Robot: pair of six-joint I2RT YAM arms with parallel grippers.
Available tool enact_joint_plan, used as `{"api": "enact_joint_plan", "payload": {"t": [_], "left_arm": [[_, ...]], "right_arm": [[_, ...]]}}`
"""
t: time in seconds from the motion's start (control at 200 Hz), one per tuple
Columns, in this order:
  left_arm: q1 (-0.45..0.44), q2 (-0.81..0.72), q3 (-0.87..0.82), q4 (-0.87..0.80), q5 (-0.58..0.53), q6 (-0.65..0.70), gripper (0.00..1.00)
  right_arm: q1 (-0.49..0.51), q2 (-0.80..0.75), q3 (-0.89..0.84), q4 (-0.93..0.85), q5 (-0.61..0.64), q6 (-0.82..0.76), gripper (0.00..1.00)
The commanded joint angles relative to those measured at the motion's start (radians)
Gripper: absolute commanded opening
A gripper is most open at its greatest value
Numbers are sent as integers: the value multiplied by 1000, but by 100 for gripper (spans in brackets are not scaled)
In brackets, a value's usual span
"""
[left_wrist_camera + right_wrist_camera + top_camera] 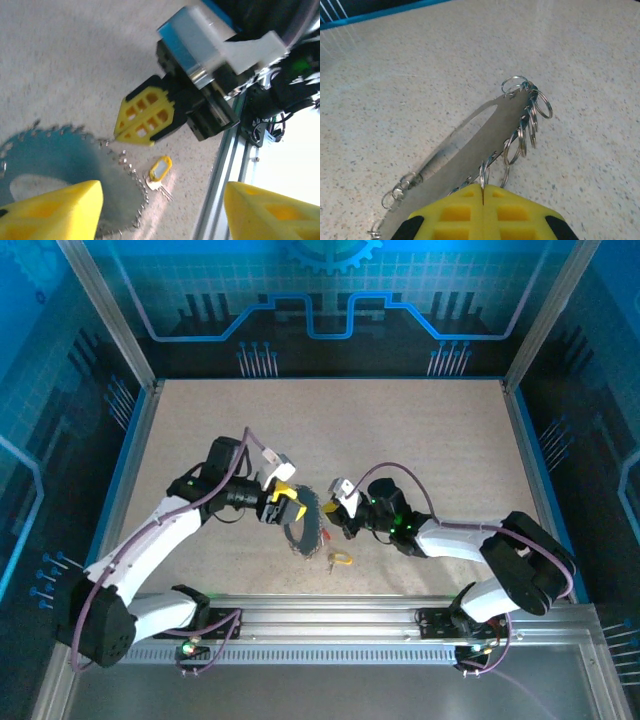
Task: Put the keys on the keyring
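We find the far half of the tabletop (400,430) bare and open. Nearer, the left gripper (290,503) and right gripper (120,135) crowd the keyring (306,528) from both sides; the yellow key (341,559) lies between it and the rail (330,615).

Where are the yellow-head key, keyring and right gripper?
yellow-head key (160,168): left wrist view, yellow head.
keyring (475,150): right wrist view, grey strap face.
right gripper (482,189): right wrist view, between shut fingertips.

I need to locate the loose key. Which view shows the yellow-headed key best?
The left wrist view: the yellow-headed key lies clear beside the teal strap, head and metal blade distinct. The top external view shows it as a tiny yellow speck.
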Motion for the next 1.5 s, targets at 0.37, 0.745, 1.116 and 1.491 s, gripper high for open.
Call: {"api": "enact_joint_plan", "payload": {"t": [0.37, 0.745, 1.116, 1.491], "left_arm": [[6, 182, -155, 425, 55, -143, 36], [8, 231, -163, 561, 158, -215, 39], [112, 169, -171, 530, 269, -273, 40], [131, 98, -106, 197, 185, 25, 45]], "right_arm": [[-37, 20, 39, 47, -226, -115, 0], [-39, 46, 77, 58, -315, -186, 0], [-41, 61, 101, 72, -242, -157, 0], [-38, 81, 138, 1, -207, -235, 0]]}}
